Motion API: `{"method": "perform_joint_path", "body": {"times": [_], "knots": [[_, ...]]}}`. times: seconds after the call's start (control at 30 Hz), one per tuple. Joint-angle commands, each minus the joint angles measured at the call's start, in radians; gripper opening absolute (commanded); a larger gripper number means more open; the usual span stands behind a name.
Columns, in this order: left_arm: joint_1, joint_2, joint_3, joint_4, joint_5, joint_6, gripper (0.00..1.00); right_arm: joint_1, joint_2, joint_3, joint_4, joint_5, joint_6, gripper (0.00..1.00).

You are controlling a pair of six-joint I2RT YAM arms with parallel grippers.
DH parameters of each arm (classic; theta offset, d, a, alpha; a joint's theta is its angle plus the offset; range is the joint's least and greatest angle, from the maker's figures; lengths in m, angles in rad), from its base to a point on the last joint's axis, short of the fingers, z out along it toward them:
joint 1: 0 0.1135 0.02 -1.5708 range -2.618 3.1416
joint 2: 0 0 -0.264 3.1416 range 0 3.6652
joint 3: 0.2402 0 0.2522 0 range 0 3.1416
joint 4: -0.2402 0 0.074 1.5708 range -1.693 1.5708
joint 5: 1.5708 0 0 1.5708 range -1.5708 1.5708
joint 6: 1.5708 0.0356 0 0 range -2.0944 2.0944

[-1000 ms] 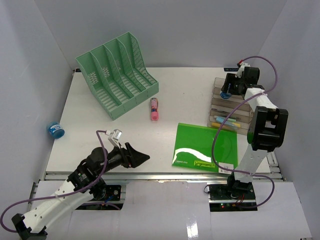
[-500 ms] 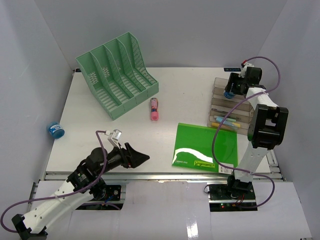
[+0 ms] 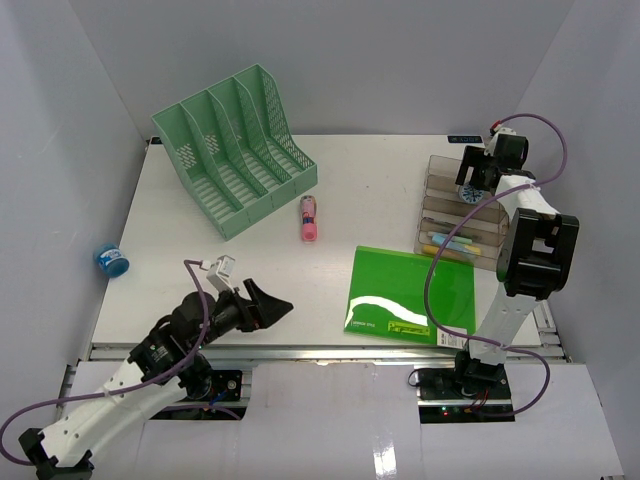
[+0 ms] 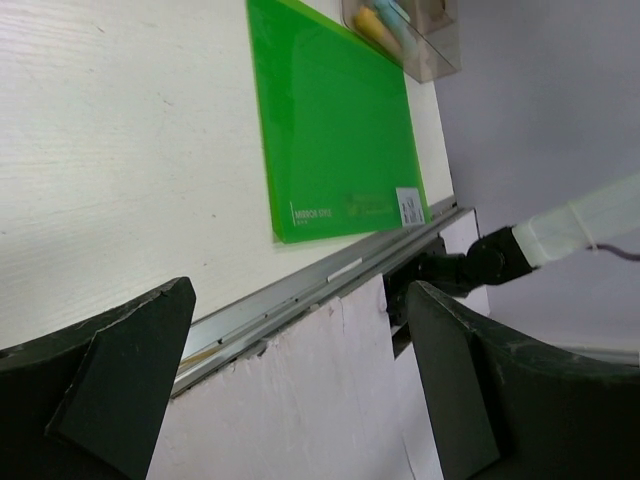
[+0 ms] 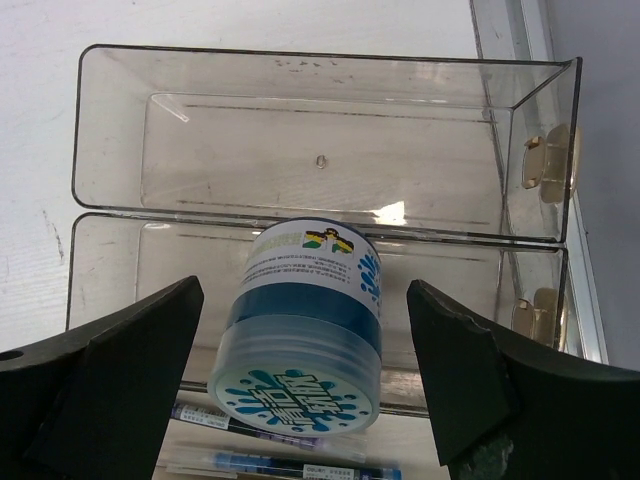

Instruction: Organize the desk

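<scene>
Hovering over the clear tiered organiser (image 3: 455,225) on the right side of the table (image 3: 190,255), the right end effector (image 3: 472,178) has its fingers spread wide. A blue tub (image 5: 300,345) lies on its side between them, and neither finger touches it. The tub's lid faces the wrist camera and its long axis runs along the line of the fingers. It rests where the top two trays meet, and I cannot tell whether it sits inside a tray or only on a rim.

The left end effector (image 3: 268,308) is raised near the front rail, fingers apart and holding nothing, pointing right toward the green folder (image 3: 410,292) that lies flat at the front right. A pink marker (image 3: 310,219) lies mid-table, just beside the green file rack (image 3: 235,150), with its long axis running near to far. From the left end effector it lies farther out and slightly right, and the left arm looks the nearer one. A grasp would probably have to close across it from side to side.

A second blue tub (image 3: 111,260) is at the table's left edge. Whether it stands on the table or just beyond the edge is unclear. The left wrist view shows neither the marker nor this tub, and the pens in the lower trays are cut off in the right wrist view.
</scene>
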Motion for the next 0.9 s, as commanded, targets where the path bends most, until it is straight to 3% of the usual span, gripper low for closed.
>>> {"method": "perform_joint_path", "body": {"times": [0.0, 0.3, 0.87], "knots": [[0.004, 0.074, 0.121, -0.105, -0.164, -0.047, 0.98, -0.008, -0.031, 0.033, 0.005, -0.044, -0.007, 0.9], [0.004, 0.248, 0.345, -0.318, -0.382, -0.092, 0.98, -0.006, -0.186, -0.062, -0.011, -0.252, -0.072, 0.9], [0.005, 0.11, 0.288, -0.382, -0.416, -0.182, 0.98, -0.005, -0.146, -0.086, 0.003, -0.087, -0.143, 0.9]]}}
